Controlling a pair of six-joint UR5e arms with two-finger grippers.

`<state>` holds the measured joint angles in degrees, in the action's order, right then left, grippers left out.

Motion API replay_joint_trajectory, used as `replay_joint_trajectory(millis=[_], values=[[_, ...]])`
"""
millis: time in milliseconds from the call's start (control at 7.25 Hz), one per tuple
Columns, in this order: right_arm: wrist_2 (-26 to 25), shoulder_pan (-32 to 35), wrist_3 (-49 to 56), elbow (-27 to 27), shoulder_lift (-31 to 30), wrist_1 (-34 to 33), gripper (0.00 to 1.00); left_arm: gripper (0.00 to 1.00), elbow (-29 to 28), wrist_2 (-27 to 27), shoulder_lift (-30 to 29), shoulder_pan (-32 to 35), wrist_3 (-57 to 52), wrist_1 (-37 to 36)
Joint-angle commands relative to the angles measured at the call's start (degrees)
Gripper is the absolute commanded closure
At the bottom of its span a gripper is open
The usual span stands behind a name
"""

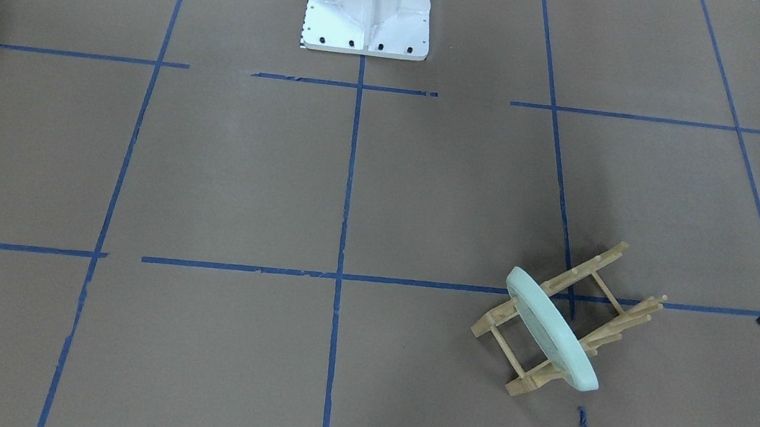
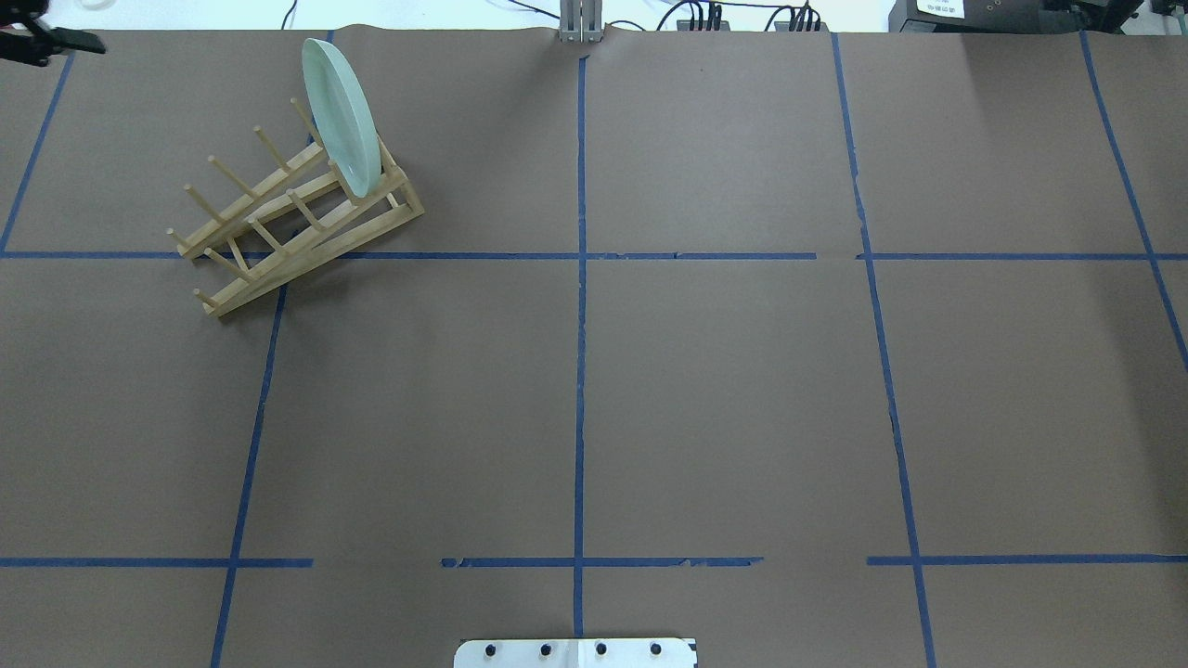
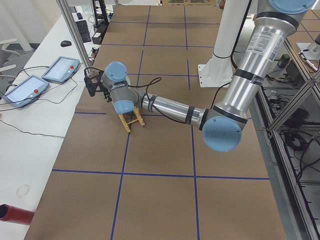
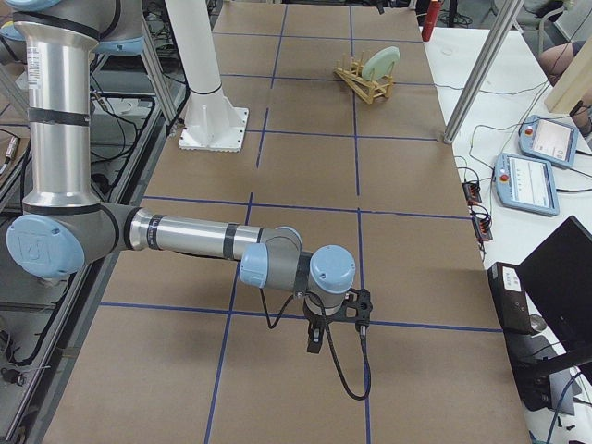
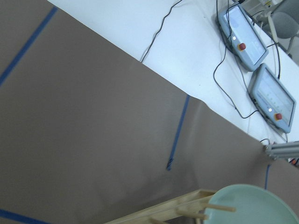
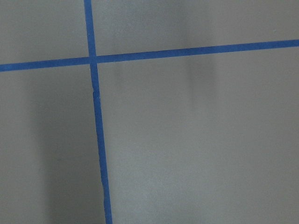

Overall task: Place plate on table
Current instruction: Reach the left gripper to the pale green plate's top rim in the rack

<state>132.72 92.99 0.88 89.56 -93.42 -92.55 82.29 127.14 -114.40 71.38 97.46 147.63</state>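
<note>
Right, biggest first: the brown paper-covered table (image 2: 724,390), gridded in blue tape, fills every view. Over it stretches the silver-and-blue left arm (image 3: 170,107), reaching high above the far left part of the table, while the silver-and-blue right arm (image 4: 185,236) hangs out over the opposite end.

Next in size is the light wooden peg rack (image 2: 376,227), which sits askew on the paper across a tape line. It holds the round pale mint-green plate (image 2: 342,116), standing on edge and tilted in the slot at one end, with pegs on either side. So the plate is in the rack, not flat on the table.

Now the black left gripper (image 3: 92,84). It hovers beside the rack toward the table's left end, near the plate but apart from it. Its wrist camera catches only the plate's rim and a few pegs in the lower corner. The other views show it small or cut off, but its jaws stand wide open.

And the black right gripper (image 4: 333,319) is well apart from the plate, low above a tape crossing. Only the side view shows it, but its jaws are wide open too.
</note>
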Motion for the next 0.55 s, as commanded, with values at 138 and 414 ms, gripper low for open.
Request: replay_joint_trajectory(millis=[138, 414], values=[[0.0, 0.0, 0.0, 0.0, 0.0, 0.0, 0.00, 0.03, -3.6, -13.9, -7.1, -9.9, 10.6, 0.1], [0.0, 0.0, 0.0, 0.0, 0.0, 0.0, 0.00, 0.05, -3.9, -14.1, -7.6, -12.4, 10.4, 0.0]])
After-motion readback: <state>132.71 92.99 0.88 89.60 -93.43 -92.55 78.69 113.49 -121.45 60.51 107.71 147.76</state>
